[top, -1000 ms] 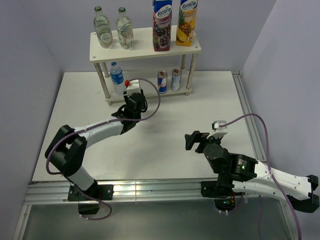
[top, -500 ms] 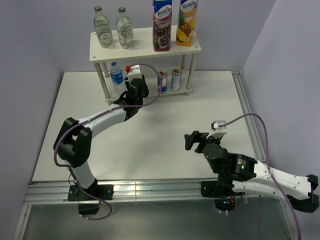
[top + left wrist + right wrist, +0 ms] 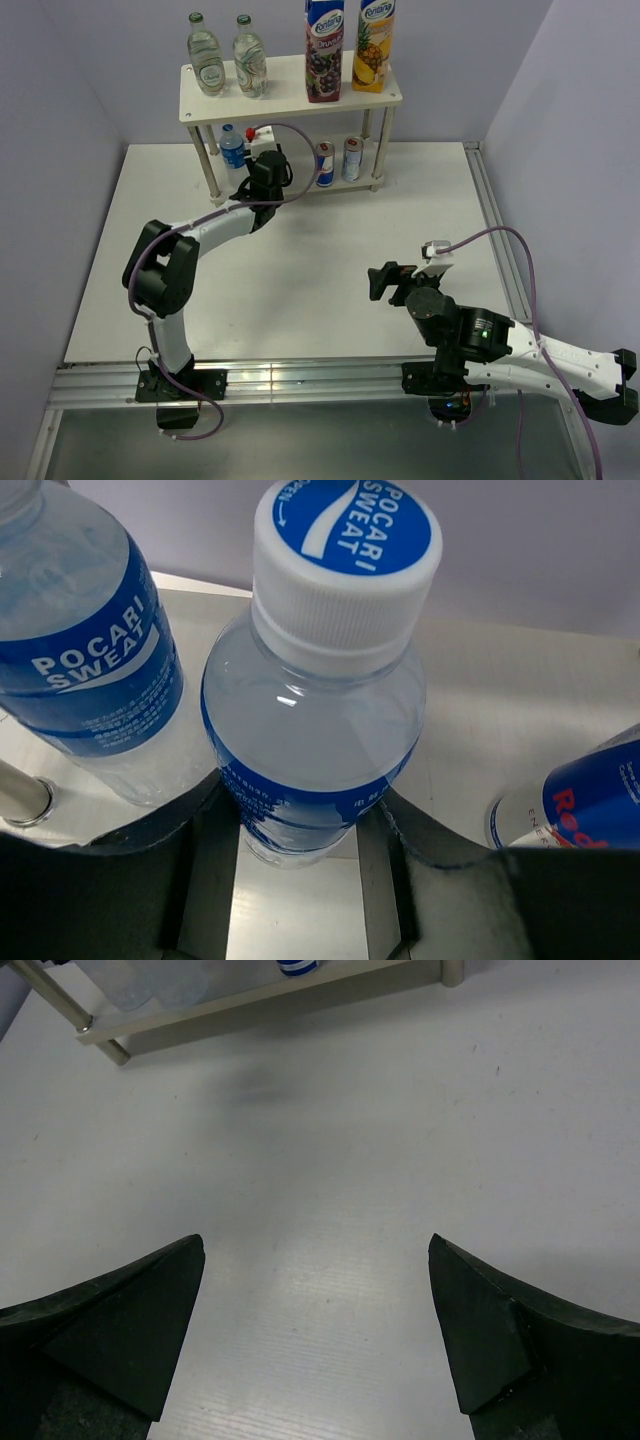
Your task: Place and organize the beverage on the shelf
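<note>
Clear bottle (image 3: 320,730) is clamped by left gripper (image 3: 300,825) at shelf (image 3: 480,730) lower tier, just beside 2nd bottle (image 3: 90,670); right gripper (image 3: 315,1320) is spread wide, idle. Next: set-down & release needed, w/o nudging neighbours.

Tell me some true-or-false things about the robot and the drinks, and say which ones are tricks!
1. The left gripper holds a Pocari Sweat bottle. True.
2. The right gripper holds a cup. False: it is open and holds nothing, above the table.
3. A purple carton and a yellow carton stand on the top board of the shelf. True.
4. The can stands on the top board. False: it stands on the lower board, beside another can.
</note>
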You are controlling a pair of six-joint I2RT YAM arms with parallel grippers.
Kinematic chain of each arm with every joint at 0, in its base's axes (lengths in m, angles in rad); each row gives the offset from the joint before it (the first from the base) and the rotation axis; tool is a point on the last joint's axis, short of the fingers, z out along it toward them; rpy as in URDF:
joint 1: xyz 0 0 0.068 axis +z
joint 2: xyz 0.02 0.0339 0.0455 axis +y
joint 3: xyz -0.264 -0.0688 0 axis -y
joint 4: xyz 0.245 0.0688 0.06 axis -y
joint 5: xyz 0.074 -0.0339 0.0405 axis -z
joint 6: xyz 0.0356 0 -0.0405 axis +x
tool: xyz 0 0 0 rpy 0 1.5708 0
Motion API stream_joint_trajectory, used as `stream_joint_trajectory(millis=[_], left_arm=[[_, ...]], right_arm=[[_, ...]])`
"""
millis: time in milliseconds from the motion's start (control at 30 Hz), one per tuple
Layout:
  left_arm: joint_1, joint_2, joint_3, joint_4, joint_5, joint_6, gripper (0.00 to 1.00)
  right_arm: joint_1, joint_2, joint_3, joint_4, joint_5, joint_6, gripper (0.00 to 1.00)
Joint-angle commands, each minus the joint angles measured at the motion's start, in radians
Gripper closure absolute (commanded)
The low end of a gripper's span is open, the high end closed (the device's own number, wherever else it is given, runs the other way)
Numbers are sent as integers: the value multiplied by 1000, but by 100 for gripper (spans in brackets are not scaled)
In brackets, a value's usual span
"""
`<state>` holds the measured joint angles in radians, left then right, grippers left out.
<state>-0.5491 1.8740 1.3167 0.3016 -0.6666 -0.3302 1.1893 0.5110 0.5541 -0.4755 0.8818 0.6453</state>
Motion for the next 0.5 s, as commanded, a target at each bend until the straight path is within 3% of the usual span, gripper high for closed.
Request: stream_joint_trajectory(millis=[0, 33, 167, 233, 333, 467], left_arm=[[5, 5, 79, 133, -25, 23, 93], [5, 8, 79, 139, -22, 31, 89], [8, 13, 75, 148, -11, 43, 33], [6, 11, 75, 142, -13, 40, 17], [6, -1, 67, 134, -11, 39, 3], [8, -44, 50, 104, -2, 23, 1]], right_arm=[[6, 11, 0, 32, 9, -7, 0], [7, 11, 1, 31, 9, -9, 0], [7, 12, 1, 31, 9, -7, 0], [7, 12, 0, 31, 11, -7, 0], [6, 11, 1, 29, 11, -6, 0], [6, 4, 1, 29, 13, -7, 0]])
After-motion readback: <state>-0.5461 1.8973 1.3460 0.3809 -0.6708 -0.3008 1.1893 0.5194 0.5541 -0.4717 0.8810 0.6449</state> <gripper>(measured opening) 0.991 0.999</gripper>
